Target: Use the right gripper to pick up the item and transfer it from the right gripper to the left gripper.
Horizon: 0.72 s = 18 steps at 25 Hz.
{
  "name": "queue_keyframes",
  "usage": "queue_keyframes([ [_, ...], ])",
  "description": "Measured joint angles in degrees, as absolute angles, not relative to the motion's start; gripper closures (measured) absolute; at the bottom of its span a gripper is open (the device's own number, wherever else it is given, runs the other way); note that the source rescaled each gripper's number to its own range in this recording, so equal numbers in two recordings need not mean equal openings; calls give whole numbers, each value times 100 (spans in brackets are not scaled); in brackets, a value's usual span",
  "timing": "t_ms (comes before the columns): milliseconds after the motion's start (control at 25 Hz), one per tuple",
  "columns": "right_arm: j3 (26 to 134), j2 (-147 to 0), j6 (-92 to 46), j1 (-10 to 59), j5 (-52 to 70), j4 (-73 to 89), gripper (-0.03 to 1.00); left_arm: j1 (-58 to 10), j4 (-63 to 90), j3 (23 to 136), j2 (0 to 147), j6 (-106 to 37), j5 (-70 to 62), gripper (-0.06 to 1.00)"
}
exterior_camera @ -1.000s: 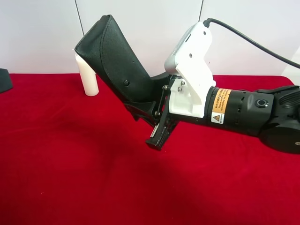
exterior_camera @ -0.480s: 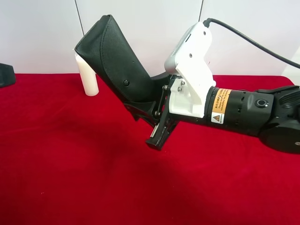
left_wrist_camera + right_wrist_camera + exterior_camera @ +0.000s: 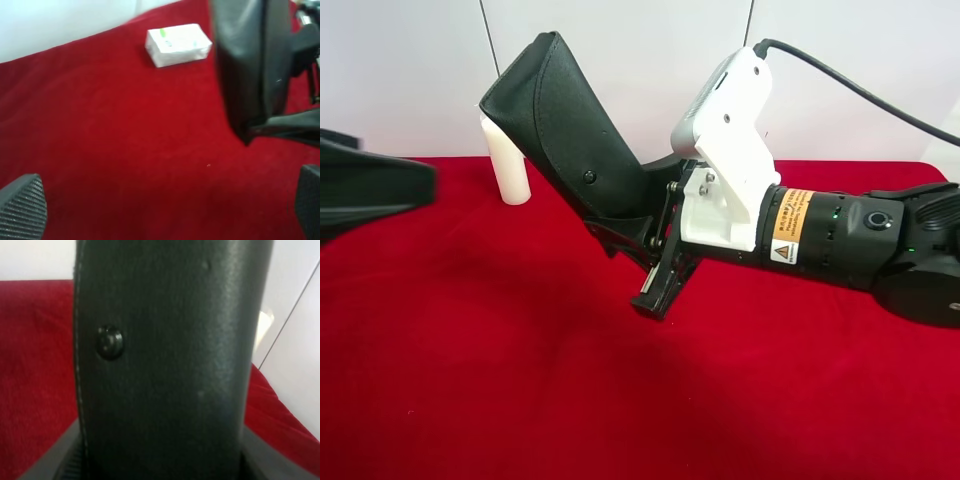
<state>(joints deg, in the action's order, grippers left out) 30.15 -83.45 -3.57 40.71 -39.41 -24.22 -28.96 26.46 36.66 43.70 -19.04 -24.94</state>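
A red cloth (image 3: 520,380) is covering the whole surface and is running back to a white wall. The right arm (image 3: 840,235), with a black cylindrical body, an orange-white label and a white housing, is stretching in low over the cloth from the edge at the exterior high view's right. A black cable (image 3: 860,85) is trailing from the top of that housing.

The right gripper (image 3: 638,232) is clamping the lower end of the item (image 3: 570,130), its jaws drawn narrow around it. The black glasses case is hanging clear of the cloth above the middle of the surface. It is tilting, with its free upper end leaning up toward the far corner at that view's left. In the right wrist view it is filling almost the whole picture.

The left gripper (image 3: 165,207) is hovering over the cloth with its jaws spread wide and nothing between them, one ribbed fingertip (image 3: 22,205) showing at each side. The case is standing ahead of it, not touched. In the exterior high view this gripper is showing only as a blurred black shape at the left edge.

A white candle (image 3: 506,165) is standing upright near the far edge, partly behind the case. A small white carton (image 3: 177,44) is lying on the cloth near the wall. A small snap button (image 3: 109,342) is showing on the case's face.
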Motion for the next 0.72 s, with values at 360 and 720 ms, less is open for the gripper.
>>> queue_keyframes([
  [360,3015,-8345,-357,4071,-3941,-2422,92,-4091,2634,3841,5849,-1873,-803,-6],
  [720,3015,-8345,-357,4071,-3941,-2422,92,-4171,2645,4126,6213,-1739,-591,-6],
])
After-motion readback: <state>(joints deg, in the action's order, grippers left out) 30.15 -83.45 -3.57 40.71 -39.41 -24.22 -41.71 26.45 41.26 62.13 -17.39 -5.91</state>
